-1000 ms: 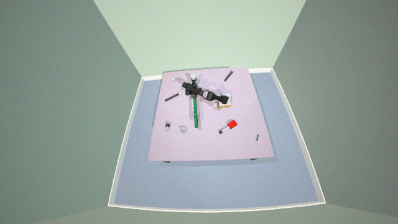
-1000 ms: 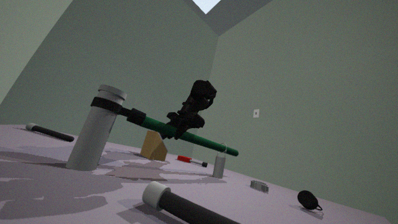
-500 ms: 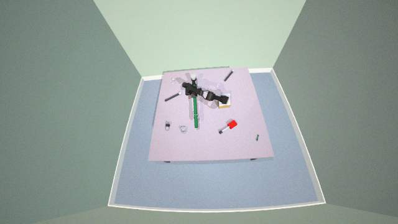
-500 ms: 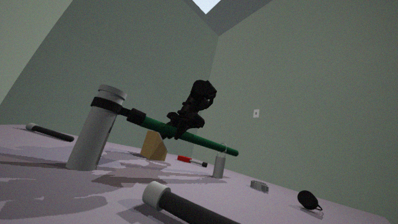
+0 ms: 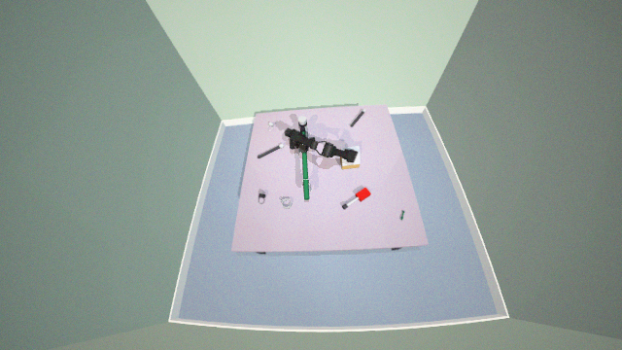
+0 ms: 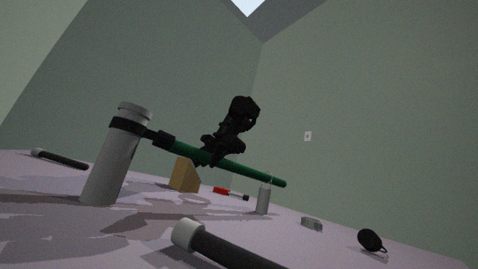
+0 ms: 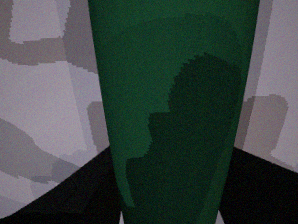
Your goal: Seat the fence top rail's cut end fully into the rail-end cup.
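Observation:
The green rail runs from the black rail-end cup through the wire loop above the small grey post. Its end meets the cup's mouth with no gap visible in the exterior view; the depth inside is hidden. The cup hangs on the black brace band, which sits around the big grey post just below its cap. My gripper is shut on the rail, between the cup and the loop, nearer the cup.
A wooden block stands near the arm. Two dark bars with pale ends flank the post. A red-handled tool, a clear ring-shaped fitting and a black looped cap lie on the table.

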